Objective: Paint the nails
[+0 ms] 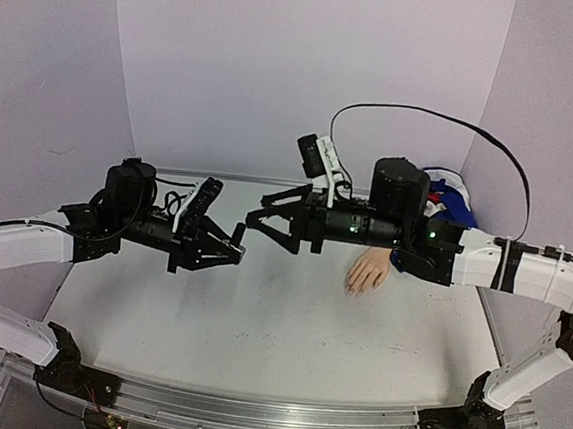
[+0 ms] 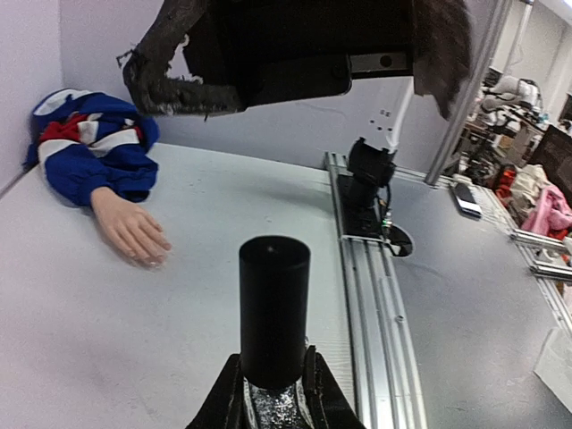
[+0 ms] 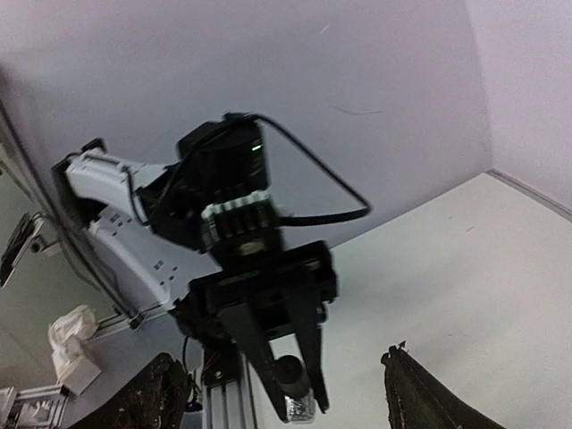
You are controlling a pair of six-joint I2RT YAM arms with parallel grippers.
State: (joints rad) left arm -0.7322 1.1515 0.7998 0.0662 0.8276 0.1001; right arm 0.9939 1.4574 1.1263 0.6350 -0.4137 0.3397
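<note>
Likely the uncapping step: left gripper (image 1: 225, 252) pinches the polish bottle (image 2: 273, 362); right gripper (image 1: 259, 224), spread, should close on its black cap (image 2: 273, 290) and twist.

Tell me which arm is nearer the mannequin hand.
Right. The right arm reaches across just above the mannequin hand; the left arm, gripping the bottle, is well off to its left.

Surroundings and loose items, work cell
Pale grey tabletop (image 1: 257, 322), lightly scuffed, closed in by lavender walls (image 1: 280, 53) at the back and both sides; aluminium rail (image 1: 249, 417) along its near edge; small bottle (image 2: 273, 313), black cylindrical cap over a clear glittery body, upright, raised above the tabletop; beyond the rail, off the tabletop, a pink bundle (image 2: 547, 213) and a crumpled white wad (image 3: 70, 335)
</note>
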